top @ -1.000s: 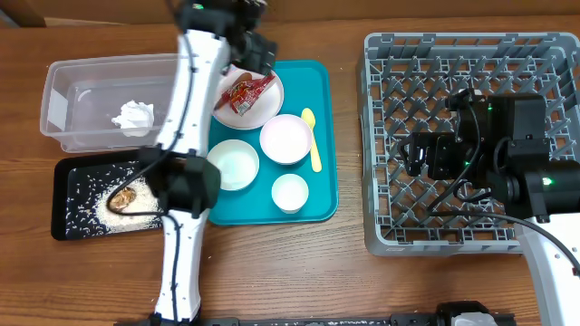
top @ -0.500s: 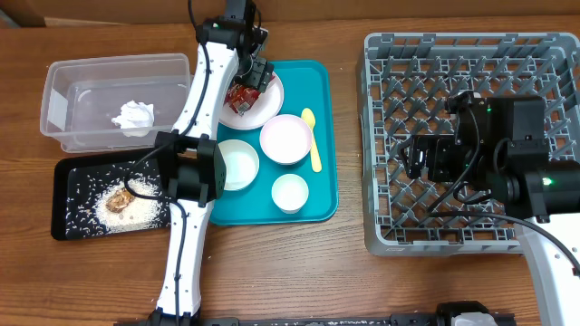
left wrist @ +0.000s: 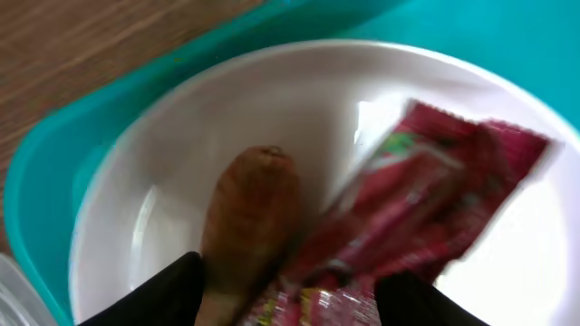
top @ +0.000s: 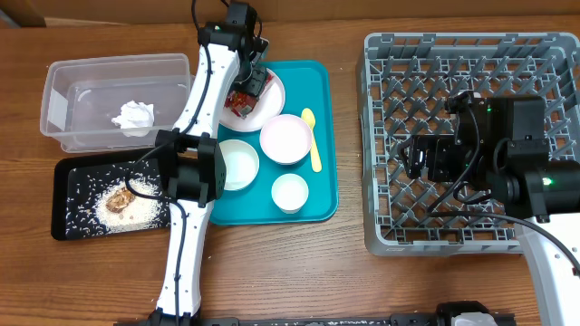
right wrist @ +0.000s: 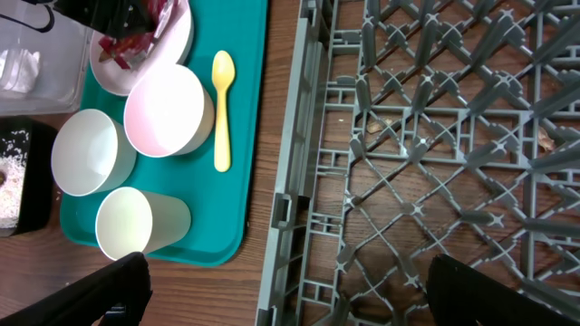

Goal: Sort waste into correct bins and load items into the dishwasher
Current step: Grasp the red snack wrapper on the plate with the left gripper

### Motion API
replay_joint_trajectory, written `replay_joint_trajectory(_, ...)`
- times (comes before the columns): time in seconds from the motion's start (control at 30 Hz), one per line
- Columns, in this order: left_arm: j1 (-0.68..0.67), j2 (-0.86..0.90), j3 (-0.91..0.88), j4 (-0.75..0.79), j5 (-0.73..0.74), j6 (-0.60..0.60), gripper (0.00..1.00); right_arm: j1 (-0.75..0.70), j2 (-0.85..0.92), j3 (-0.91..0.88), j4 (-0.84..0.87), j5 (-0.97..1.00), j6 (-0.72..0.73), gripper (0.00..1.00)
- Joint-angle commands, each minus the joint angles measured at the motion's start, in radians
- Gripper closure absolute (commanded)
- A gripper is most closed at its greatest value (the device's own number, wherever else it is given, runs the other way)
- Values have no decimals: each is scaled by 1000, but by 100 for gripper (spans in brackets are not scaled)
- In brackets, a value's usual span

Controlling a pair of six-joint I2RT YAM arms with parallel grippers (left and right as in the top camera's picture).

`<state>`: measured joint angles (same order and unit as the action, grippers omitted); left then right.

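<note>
sitting on brown wood table (top: 299, 272) — grey dish rack (top: 453, 41)

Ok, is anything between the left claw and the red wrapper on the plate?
Nothing visible. The left claw is right over the red wrapper on the plate, one finger on each side. The orange-brown stick lies against the wrapper, also between the fingers.

Left arm (top: 179, 258) runs up the left-centre of the overhead frame, white links stretched to the upper middle, and the wrist tips the left gripper (top: 249, 89) downward. Up close, its dark fingertips (left wrist: 172, 294) sit at the bottom edge, jaws parted. Right arm (top: 535, 181) is folded at mid-right, with the right gripper (top: 419, 156) pointing left, jaws spread wide.
</note>
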<state>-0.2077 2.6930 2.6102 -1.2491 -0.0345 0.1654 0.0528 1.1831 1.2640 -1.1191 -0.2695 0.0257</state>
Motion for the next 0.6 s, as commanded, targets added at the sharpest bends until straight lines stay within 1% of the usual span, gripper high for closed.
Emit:
replay_joint_trajectory(0.0, -13, 2, -37, -15, 35, 14, 42, -3, -2, 6, 3, 6, 0, 0)
replay_joint_trajectory(0.17, -28, 2, -37, -19, 47, 11, 51, -3, -2, 6, 2, 6, 0, 0)
replay_joint_trajectory(0.3, -36, 2, -37, -20, 47, 11, 52, -3, -2, 6, 2, 6, 0, 0)
replay_joint_trajectory(0.43, -35, 2, -37, -22, 46, 10, 62, -3, -2, 6, 2, 6, 0, 0)
replay_joint_trajectory(0.57, -32, 2, -37, -21, 23, -20, 63, -3, -2, 6, 2, 6, 0, 0)
